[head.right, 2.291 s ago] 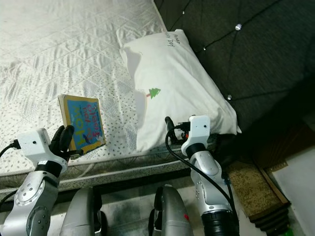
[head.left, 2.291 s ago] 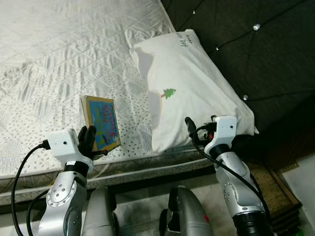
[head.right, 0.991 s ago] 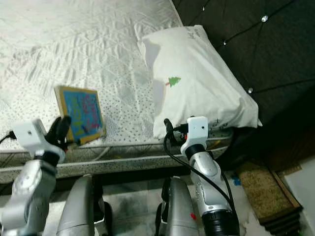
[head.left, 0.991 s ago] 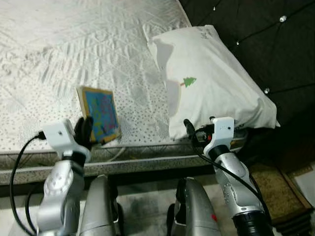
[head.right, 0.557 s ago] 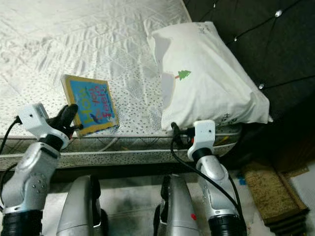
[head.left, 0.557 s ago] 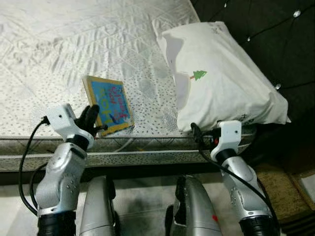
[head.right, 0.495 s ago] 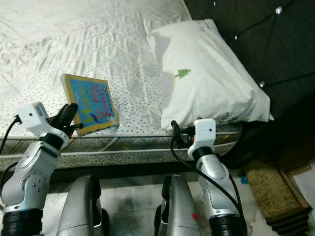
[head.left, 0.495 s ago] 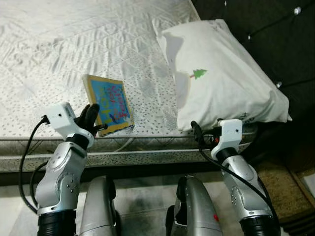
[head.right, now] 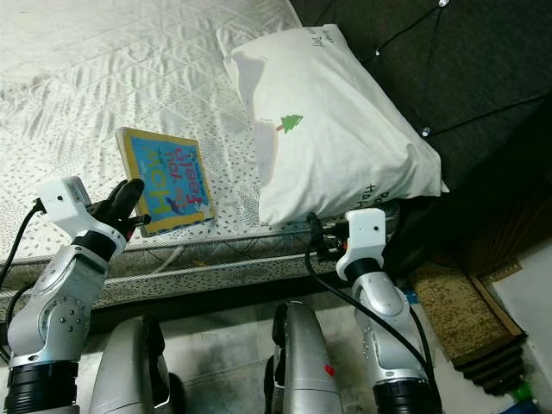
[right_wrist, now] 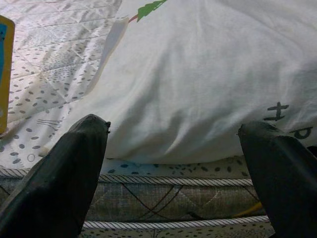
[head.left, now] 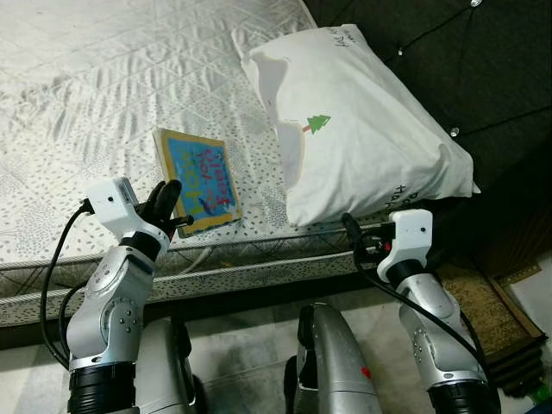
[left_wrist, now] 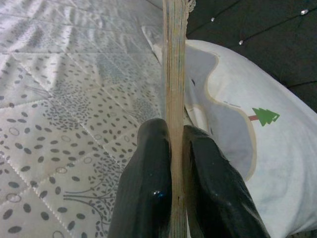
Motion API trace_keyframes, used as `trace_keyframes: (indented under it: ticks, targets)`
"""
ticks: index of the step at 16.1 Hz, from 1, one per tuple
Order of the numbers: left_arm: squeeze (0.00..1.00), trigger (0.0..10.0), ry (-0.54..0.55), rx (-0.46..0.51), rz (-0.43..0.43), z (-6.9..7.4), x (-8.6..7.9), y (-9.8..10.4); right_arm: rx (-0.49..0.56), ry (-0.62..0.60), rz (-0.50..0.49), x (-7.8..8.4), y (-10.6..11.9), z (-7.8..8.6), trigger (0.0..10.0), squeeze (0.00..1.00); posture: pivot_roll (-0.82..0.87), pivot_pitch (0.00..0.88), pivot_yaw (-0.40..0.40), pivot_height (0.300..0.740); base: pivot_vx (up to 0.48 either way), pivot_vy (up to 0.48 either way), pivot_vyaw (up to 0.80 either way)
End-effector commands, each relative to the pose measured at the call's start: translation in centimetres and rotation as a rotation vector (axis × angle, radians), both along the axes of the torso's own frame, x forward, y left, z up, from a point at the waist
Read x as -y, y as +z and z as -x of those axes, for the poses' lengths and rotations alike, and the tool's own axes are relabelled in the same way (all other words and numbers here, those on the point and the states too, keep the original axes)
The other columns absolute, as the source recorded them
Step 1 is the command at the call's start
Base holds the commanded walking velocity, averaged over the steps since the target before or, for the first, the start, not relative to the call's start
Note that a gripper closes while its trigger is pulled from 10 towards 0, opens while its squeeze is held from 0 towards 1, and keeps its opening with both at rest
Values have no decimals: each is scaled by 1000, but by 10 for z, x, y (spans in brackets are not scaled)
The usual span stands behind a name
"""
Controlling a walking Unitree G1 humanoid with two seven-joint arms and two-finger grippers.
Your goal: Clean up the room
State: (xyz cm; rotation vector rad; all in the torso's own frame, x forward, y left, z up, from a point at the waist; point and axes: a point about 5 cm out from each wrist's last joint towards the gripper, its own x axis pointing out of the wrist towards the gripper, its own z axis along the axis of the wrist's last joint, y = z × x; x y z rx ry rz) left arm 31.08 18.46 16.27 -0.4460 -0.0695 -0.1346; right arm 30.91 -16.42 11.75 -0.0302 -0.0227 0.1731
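Observation:
A thin picture book (head.left: pixel 199 178) with a blue cover and tan border is held over the near edge of the white quilted mattress (head.left: pixel 86 95). My left gripper (head.left: pixel 172 207) is shut on the book's near edge; the left wrist view shows the book (left_wrist: pixel 174 74) edge-on, pinched between the two black fingers (left_wrist: pixel 148 193). A white pillow (head.left: pixel 354 138) with a small green tree print lies at the head of the bed. My right gripper (head.left: pixel 355 237) stands open just below the pillow's near corner, its fingers (right_wrist: pixel 69 173) spread wide before the pillow (right_wrist: pixel 208 84).
A dark tufted headboard (head.left: pixel 431 60) with small shiny buttons rises behind the pillow. A brown mat (head.left: pixel 474 310) lies on the floor at the right. The mattress side (head.left: pixel 259 272) runs across in front of my legs.
The camera has shifted, so the bed and pillow sit differently in the picture. My left gripper stays shut on the book, and the right gripper stays open near the pillow.

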Motion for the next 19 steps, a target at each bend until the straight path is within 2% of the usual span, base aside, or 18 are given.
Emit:
trace_keyframes:
  ticks: [1, 9, 15, 19]
  targets:
    - [0, 10000, -9, 42, -1, 2, 0, 6, -1, -4, 8, 3, 0, 2, 10000, 0, -102, 219, -117, 560, 326, 0, 0]
    - [0, 10000, -26, 64, 9, 1, 3, 9, 0, -2, 13, 2, 0, 1, 10000, 0, -101, 213, -114, 560, 343, 0, 0]
    - [0, 10000, 10, 4, 18, 2, 1, -2, 4, -7, 20, 3, 0, -1, 10000, 0, -96, 210, -110, 560, 0, 0, 0]
    - [0, 10000, -35, -129, 146, 2, 13, -23, 10, -8, 35, 5, 0, -1, 10000, 0, -109, 207, -109, 560, 0, 0, 0]
